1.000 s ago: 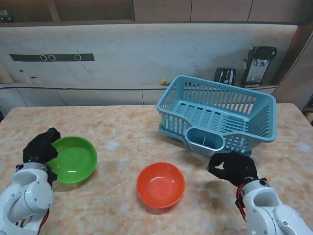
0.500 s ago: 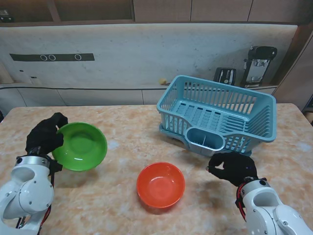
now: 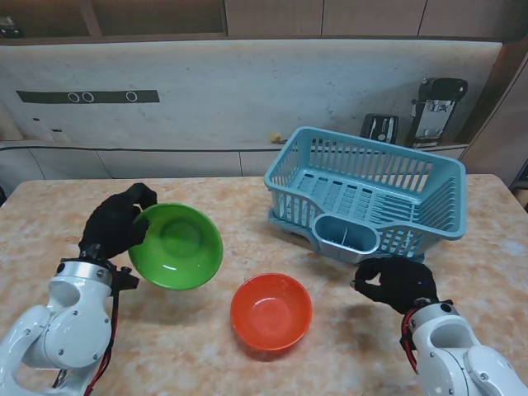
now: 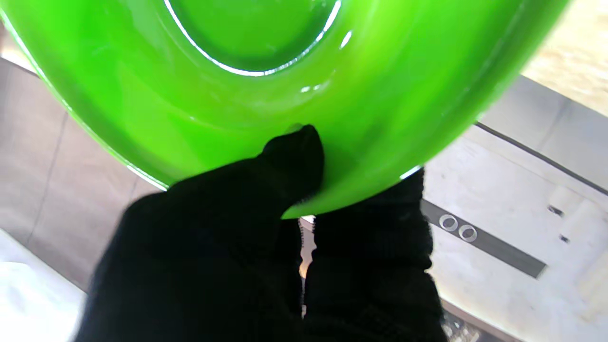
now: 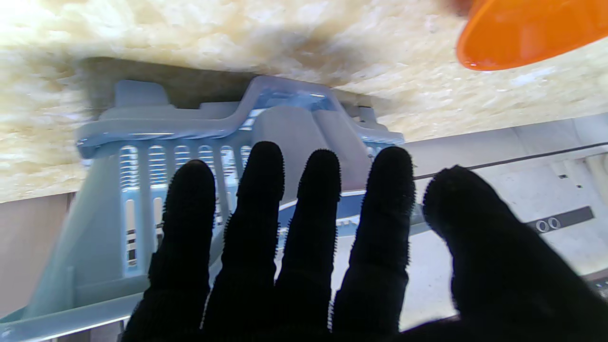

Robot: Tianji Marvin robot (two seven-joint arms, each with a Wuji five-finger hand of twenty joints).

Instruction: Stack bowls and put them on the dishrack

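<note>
My left hand (image 3: 115,223) is shut on the rim of the green bowl (image 3: 177,245), which hangs tilted above the table, left of centre. The left wrist view fills with that green bowl (image 4: 266,71), my thumb (image 4: 294,156) pressed inside its rim and other fingers behind it. An orange bowl (image 3: 271,311) rests upright on the table, nearer to me and to the right of the green one. The light blue dishrack (image 3: 367,194) stands at the back right. My right hand (image 3: 396,283) hovers open just in front of the rack, fingers (image 5: 261,199) spread, with the orange bowl (image 5: 527,31) off to its side.
The rack has a cutlery cup (image 3: 346,233) on its front wall, close to my right hand. A toaster (image 3: 379,127) and a black appliance (image 3: 436,107) sit on the counter behind the marble table (image 3: 223,206).
My left hand has lifted the green bowl off the table and carried it right and away from me, toward the orange bowl. The right hand has stayed put.
</note>
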